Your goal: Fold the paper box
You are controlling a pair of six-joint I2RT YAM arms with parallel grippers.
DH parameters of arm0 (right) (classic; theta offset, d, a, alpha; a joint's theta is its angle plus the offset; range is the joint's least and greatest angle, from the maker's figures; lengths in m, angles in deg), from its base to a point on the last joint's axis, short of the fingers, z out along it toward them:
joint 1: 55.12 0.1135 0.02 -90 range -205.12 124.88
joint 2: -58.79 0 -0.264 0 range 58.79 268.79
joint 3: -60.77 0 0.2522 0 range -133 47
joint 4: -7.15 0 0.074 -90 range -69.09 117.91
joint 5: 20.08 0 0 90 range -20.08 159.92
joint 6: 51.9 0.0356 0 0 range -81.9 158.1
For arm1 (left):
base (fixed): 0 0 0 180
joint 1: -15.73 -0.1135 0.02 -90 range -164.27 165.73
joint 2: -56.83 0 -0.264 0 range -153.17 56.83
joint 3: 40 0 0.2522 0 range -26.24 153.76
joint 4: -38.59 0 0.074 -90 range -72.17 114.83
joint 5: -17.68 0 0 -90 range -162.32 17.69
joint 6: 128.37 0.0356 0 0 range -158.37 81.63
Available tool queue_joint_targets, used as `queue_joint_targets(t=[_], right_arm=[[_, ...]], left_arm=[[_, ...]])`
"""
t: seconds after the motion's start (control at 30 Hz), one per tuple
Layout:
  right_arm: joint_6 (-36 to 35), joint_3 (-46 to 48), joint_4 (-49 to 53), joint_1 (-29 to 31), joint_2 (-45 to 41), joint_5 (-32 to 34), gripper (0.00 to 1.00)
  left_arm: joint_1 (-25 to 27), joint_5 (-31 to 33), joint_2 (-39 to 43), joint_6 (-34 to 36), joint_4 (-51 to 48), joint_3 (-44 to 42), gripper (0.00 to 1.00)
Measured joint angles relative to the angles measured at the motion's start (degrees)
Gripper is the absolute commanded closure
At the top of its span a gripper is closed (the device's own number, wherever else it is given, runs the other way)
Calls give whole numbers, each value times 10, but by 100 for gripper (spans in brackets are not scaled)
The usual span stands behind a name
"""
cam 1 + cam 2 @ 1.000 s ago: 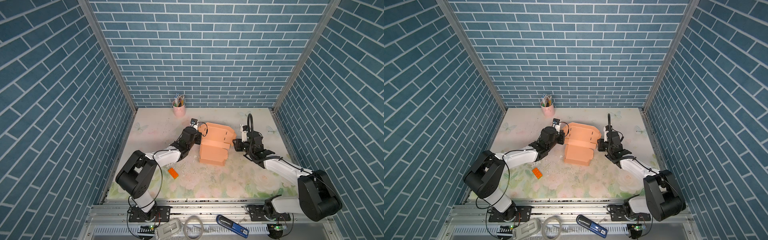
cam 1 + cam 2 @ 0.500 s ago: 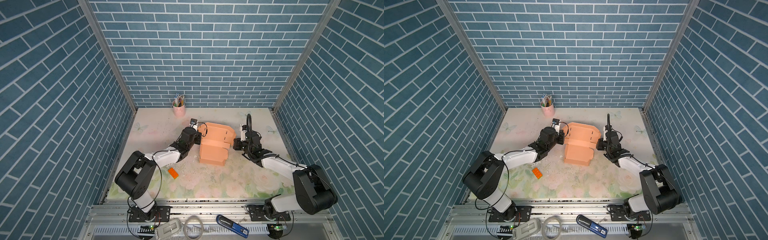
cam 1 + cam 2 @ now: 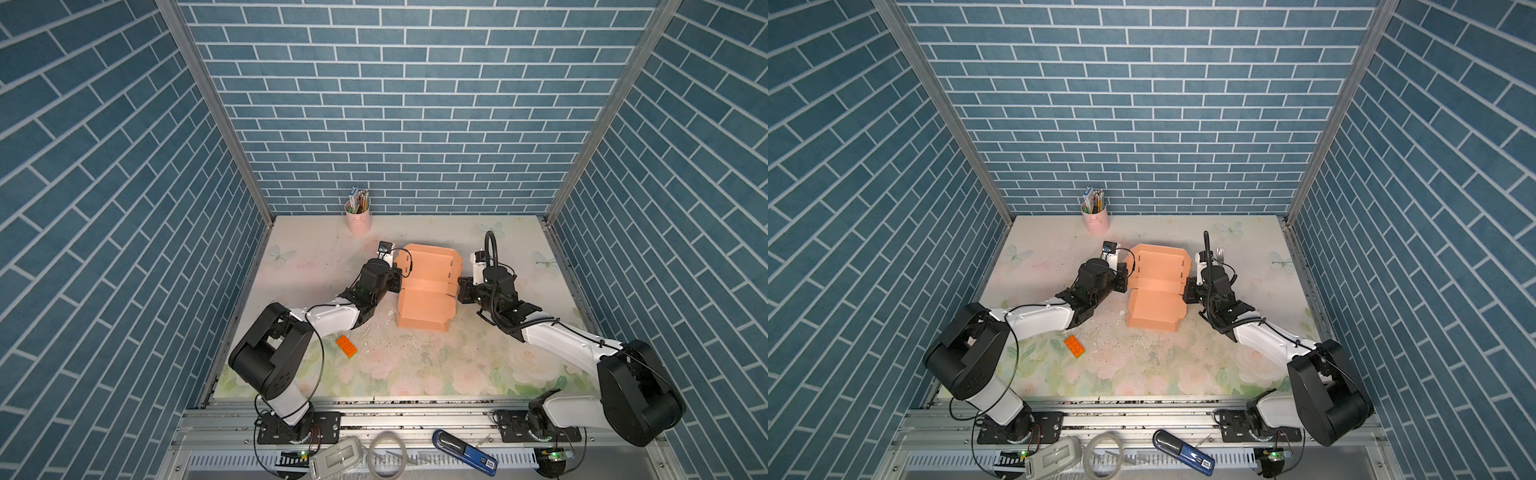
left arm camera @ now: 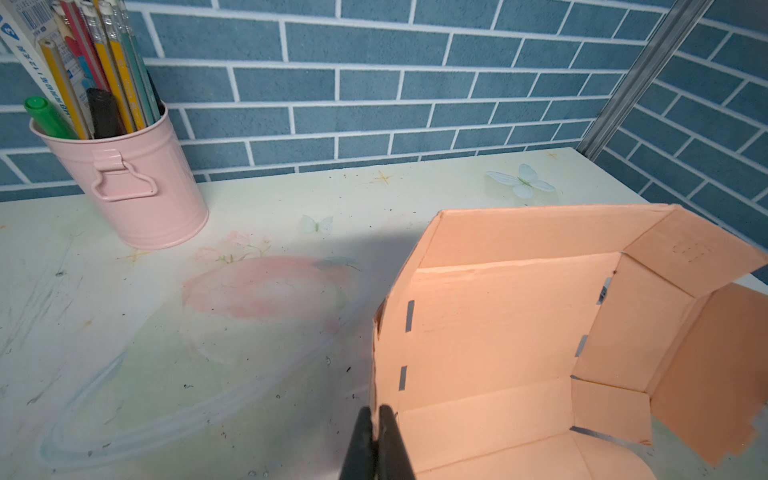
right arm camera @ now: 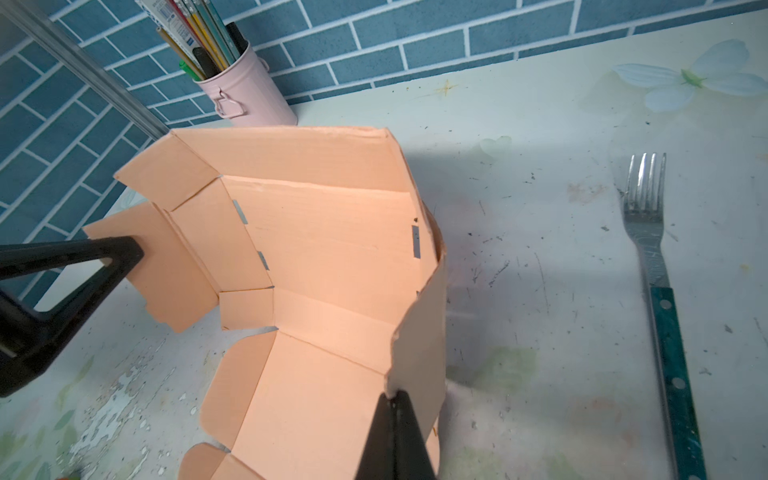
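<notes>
The peach-orange paper box point(image 3: 428, 286) point(image 3: 1156, 286) lies half-formed mid-table, its back wall and side flaps raised in both top views. My left gripper point(image 3: 397, 282) point(image 3: 1124, 283) sits at the box's left side. In the left wrist view it point(image 4: 376, 411) is shut on the left wall's edge of the box point(image 4: 519, 332). My right gripper point(image 3: 459, 291) point(image 3: 1185, 293) meets the right side. In the right wrist view it point(image 5: 392, 397) is pinched shut on the upright right flap of the box point(image 5: 324, 249). The left gripper's fingers point(image 5: 116, 249) show across the box.
A pink pencil cup point(image 3: 358, 218) point(image 4: 137, 187) stands at the back wall. A small orange studded brick point(image 3: 347, 346) point(image 3: 1074, 346) lies front left of the box. A fork point(image 5: 648, 249) point(image 3: 1220, 253) rests behind the right gripper. Tools point(image 3: 463, 451) lie on the front rail.
The right gripper has closed on the box's right flap after edging in toward it. The left gripper has stayed shut on the left wall.
</notes>
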Motion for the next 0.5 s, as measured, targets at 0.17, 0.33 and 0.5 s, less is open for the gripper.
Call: queue_joint_targets(t=[0.17, 0.33, 0.5], right_arm=[[0, 30, 1, 2, -19, -4, 100], [-10, 47, 2, 2, -39, -7, 100], [-23, 58, -4, 2, -45, -16, 100]], left_arm=[[0, -14, 14, 0, 55, -51, 99], [0, -31, 22, 3, 110, -97, 99], [0, -43, 22, 7, 158, -126, 99]])
